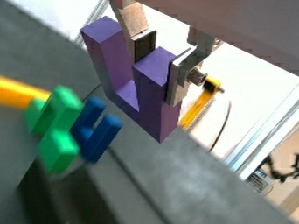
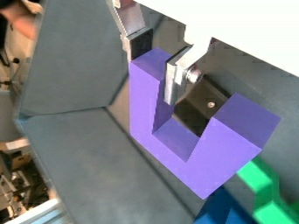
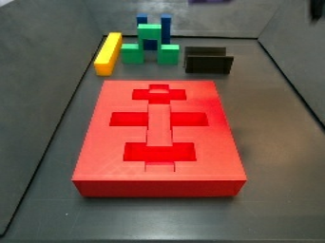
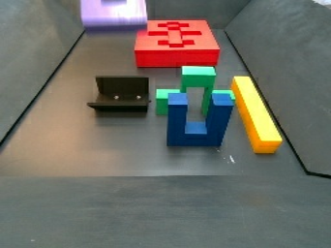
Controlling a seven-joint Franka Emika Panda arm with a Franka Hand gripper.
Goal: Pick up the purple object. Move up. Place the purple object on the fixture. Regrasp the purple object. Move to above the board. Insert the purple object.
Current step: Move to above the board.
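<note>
Gripper [image 1: 165, 54]: jaws pinching one prong of the purple block [image 1: 135, 80], lifted clear of the tabletop.
Fixture [image 4: 122, 94]: below, mid-tabletop, empty.

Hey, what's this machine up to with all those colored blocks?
The gripper has one prong of the purple object clamped between its fingers and holds it in the air; in a side view only its lower part shows at the top edge. On the floor sit the fixture with nothing on it, the red board with open cutouts, a green block, a blue block and a yellow bar.
</note>
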